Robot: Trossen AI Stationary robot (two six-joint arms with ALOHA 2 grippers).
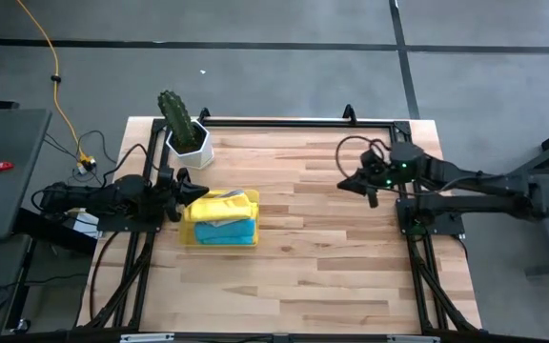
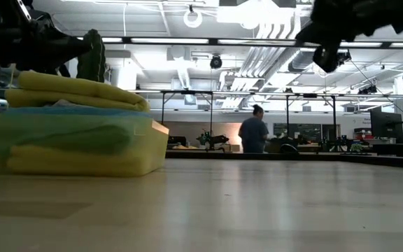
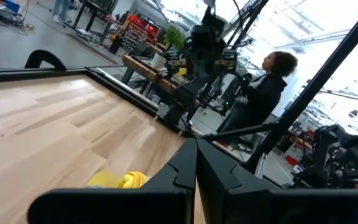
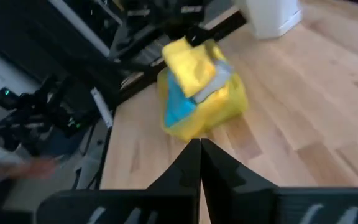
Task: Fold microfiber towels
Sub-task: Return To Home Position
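Lying folded in yellow tray (image 1: 219,245), microfiber towels (image 1: 222,211): soft, light, floppy; best pinched at edge. Left claw (image 1: 196,191) at tray edge, right claw (image 1: 362,187) well apart; both closed, empty.

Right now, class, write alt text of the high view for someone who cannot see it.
A yellow tray of folded microfiber towels, yellow over turquoise, sits left of centre on a wooden table, a potted cactus behind it. The left pincer is at the tray's left edge; the right pincer hovers at the table's right side.
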